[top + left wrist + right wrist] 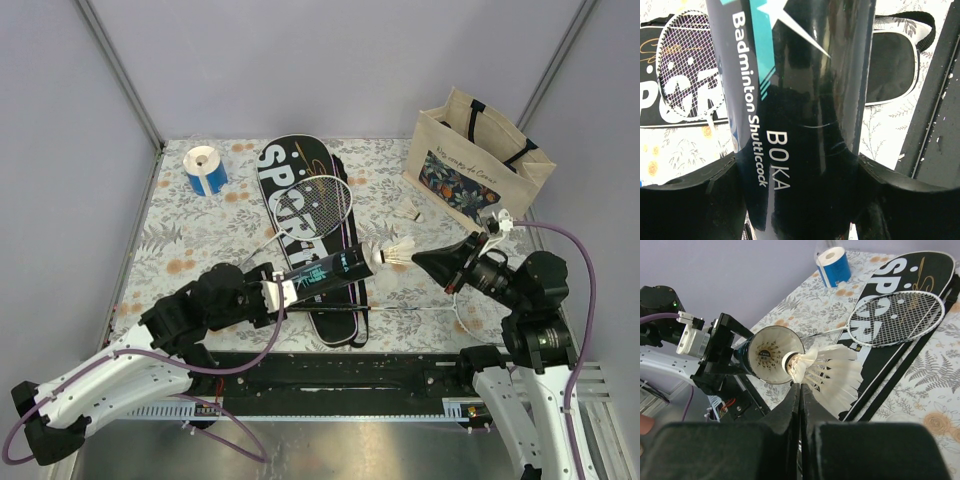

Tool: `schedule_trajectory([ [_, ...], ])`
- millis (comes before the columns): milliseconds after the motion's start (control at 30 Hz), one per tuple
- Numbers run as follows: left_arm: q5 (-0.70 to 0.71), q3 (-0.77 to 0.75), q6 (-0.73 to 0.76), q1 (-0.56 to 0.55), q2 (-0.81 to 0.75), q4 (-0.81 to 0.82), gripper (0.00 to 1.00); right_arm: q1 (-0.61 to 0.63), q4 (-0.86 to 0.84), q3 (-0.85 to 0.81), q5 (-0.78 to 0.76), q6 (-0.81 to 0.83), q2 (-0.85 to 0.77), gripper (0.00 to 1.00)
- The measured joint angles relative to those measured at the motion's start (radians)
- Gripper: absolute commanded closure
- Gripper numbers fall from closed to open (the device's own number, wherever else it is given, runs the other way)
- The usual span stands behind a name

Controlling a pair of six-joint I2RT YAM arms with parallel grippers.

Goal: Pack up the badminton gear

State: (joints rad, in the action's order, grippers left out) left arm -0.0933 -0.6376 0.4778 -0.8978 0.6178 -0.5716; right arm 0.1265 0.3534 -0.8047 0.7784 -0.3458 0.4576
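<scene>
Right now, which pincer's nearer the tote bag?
Right. The right pincer, gripping a shuttlecock, is just near-side of the tote bag; left pincer, clamping the tube, is far left.

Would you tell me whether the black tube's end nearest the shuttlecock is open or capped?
Open: the right wrist view looks straight into the tube's uncapped mouth, the shuttlecock just outside it.

The case (290, 175) lies mid-bench, running from the far edge toward the near edge, with a racket (322, 205) on it. The tape roll (206, 169) stands in the far left corner and the tote bag (470, 165) in the far right corner. A loose shuttlecock (410, 211) lies just before the bag. Over the case's near end the tube (325, 270) sits in the left gripper (268, 292). Just right of its mouth, a second shuttlecock (398, 252) sits in the right gripper (425, 260).
</scene>
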Motion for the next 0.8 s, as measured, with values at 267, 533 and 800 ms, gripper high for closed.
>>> schedule_trajectory([
  [267, -0.024, -0.018, 0.016, 0.000, 0.047, -0.002, 1.00, 0.009, -0.121, 0.070, 0.072, -0.097, 0.022, 1.00],
  [533, -0.047, -0.056, 0.031, 0.000, 0.096, 0.015, 1.00, 0.051, -0.182, 0.083, 0.083, -0.129, 0.062, 1.00],
  [800, -0.060, -0.064, 0.035, 0.000, 0.125, 0.021, 1.00, 0.144, -0.232, 0.111, 0.098, -0.147, 0.136, 1.00],
])
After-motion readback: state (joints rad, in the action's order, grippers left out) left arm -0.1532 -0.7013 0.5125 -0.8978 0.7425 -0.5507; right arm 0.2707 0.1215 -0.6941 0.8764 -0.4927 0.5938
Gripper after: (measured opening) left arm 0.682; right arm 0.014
